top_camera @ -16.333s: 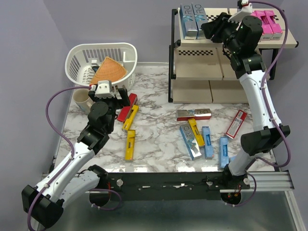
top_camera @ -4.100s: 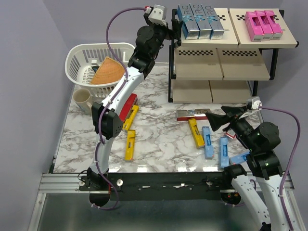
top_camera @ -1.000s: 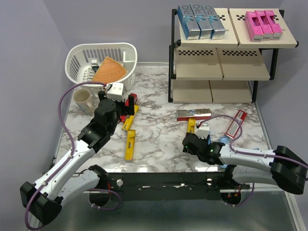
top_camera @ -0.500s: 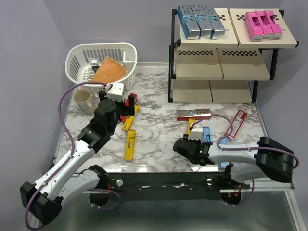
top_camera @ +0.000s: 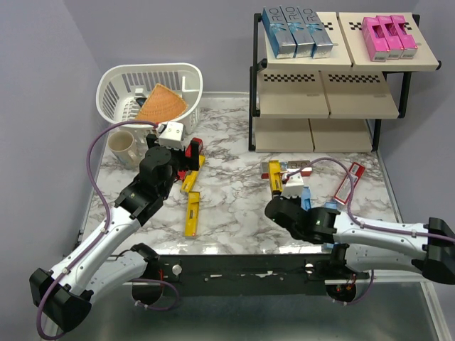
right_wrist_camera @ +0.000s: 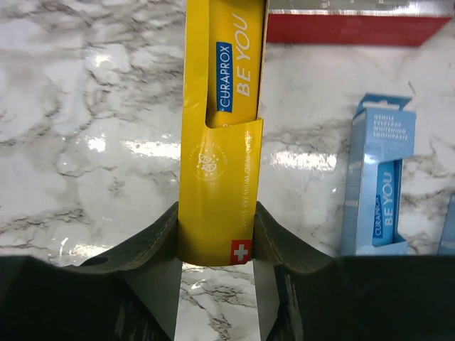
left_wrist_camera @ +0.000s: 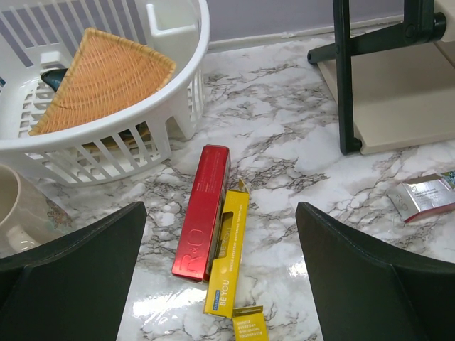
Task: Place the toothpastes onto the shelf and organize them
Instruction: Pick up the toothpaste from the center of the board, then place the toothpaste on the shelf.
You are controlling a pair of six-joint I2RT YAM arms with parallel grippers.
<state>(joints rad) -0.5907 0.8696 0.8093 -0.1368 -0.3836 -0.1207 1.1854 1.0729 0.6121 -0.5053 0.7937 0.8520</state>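
Right fingers pinched a slim, glossy yellow carton over the shiny marbled surface; left fingers gaped wide, empty.

**Brand names on the cartons**

In the right wrist view, the yellow carton reads "CURAPROX BE YOU". Below that it has a round "SWISS PREMIUM ORAL CARE" mark and a white cross on a red square. The light blue carton beside it reads "BE YOU" under "GENTLE EVERYDAY WHITENING TOOTHPASTE".

In the left wrist view, the red carton bears a large "R" and "O", and the second yellow carton reads "BE YOU".

The silver-blue cartons on the shelf show "RO".
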